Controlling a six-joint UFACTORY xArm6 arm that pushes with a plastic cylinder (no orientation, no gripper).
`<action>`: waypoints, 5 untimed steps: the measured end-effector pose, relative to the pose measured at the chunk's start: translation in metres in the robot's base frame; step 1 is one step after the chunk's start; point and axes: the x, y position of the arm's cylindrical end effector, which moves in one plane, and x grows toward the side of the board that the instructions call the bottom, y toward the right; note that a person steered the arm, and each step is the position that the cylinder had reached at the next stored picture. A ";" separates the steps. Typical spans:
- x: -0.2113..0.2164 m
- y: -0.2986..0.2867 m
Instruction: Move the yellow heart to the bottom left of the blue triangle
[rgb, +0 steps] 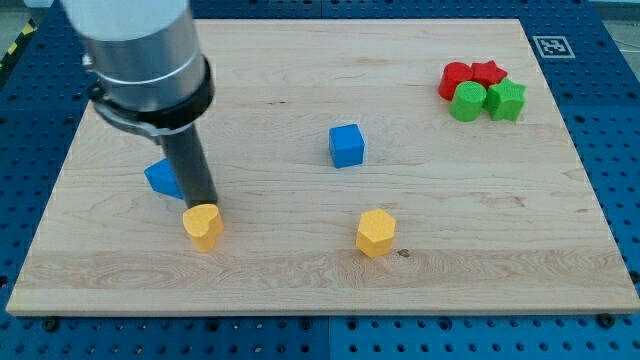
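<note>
The yellow heart (202, 226) lies on the wooden board at the view's lower left. The blue triangle (161, 178) sits just up and left of it, partly hidden behind my rod. My tip (204, 204) rests at the heart's upper edge, touching or nearly touching it, and just right of the blue triangle. The heart stands down and to the right of the triangle.
A blue cube (346, 145) is near the board's middle. A yellow hexagon (376, 232) lies at the lower middle. Two red blocks (470, 76) and two green blocks (488, 101) cluster at the upper right. The board's edge (300, 312) runs along the view's bottom.
</note>
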 end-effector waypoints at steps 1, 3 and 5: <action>-0.003 0.033; -0.001 0.139; 0.054 0.127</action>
